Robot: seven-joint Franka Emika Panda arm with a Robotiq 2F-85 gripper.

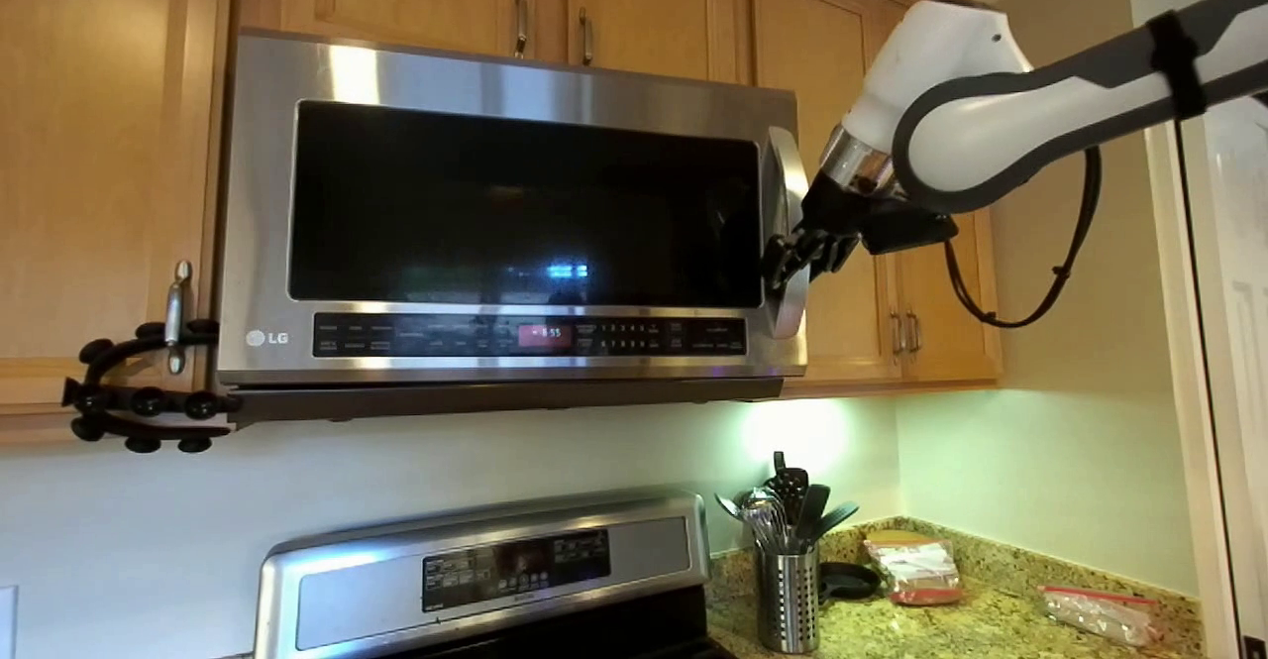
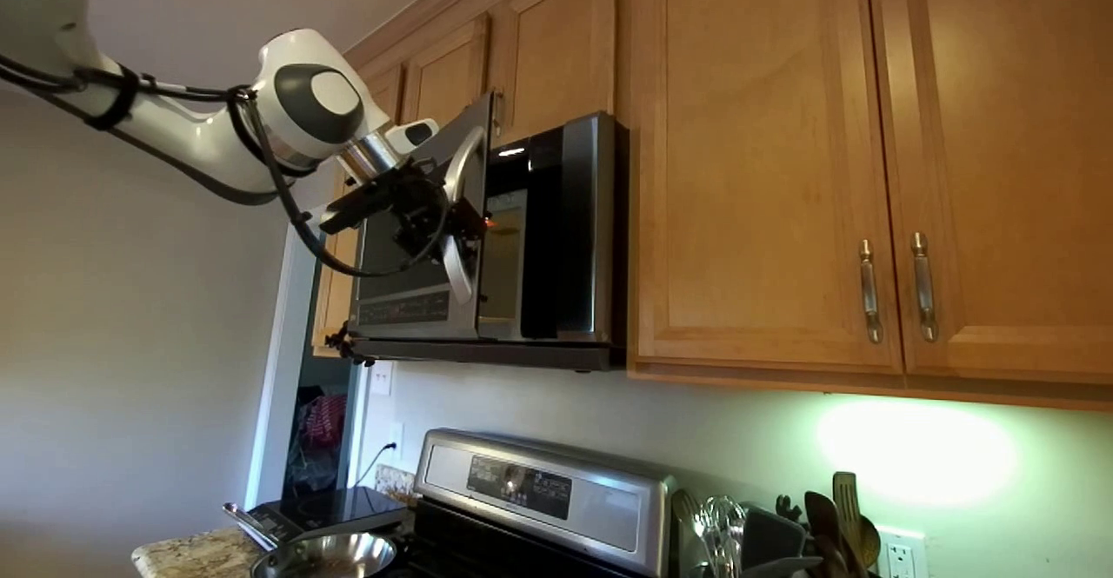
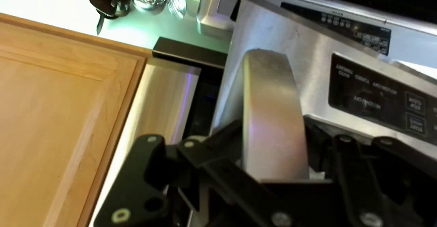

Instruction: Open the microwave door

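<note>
The microwave door (image 1: 525, 208) has a steel frame and a dark glass window. In an exterior view (image 2: 459, 129) the door stands ajar, with a gap between it and the microwave body (image 2: 587, 230). The gap also shows as a dark strip in the wrist view, left of the door (image 3: 312, 80). The steel handle (image 1: 790, 178) is at the door's right edge. My gripper (image 1: 792, 261) is around the handle's lower half, partly open. In the wrist view the gripper (image 3: 273, 141) has one finger on each side of the handle (image 3: 273, 111); its fingertips are partly hidden behind it.
Wooden cabinets (image 2: 756, 169) flank the microwave. A steel stove (image 1: 485, 575) stands below. A utensil holder (image 1: 790, 600) and bags (image 1: 916, 570) are on the counter. A black flexible tripod (image 1: 149, 401) hangs at the microwave's lower left. A pan (image 2: 330, 554) is on the stove.
</note>
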